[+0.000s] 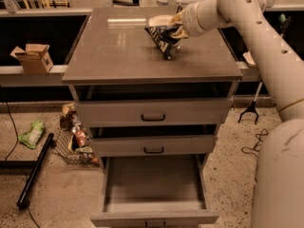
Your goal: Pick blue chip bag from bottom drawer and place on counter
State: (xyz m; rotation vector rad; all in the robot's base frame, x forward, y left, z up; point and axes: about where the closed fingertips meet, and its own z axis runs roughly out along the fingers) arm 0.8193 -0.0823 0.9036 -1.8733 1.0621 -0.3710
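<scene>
- The gripper (175, 31) reaches in from the right over the rear right part of the counter (118, 51), its fingers opening around the top of the blue chip bag (163, 39)
- The bag hangs tilted, its lower corner pointing down at the counter; whether it touches the surface cannot be told
- A pale bowl (159, 19) sits just behind the bag
- The bottom drawer (154, 184) stands pulled out
- A green packet (32, 133) lies on the floor, far left
</scene>
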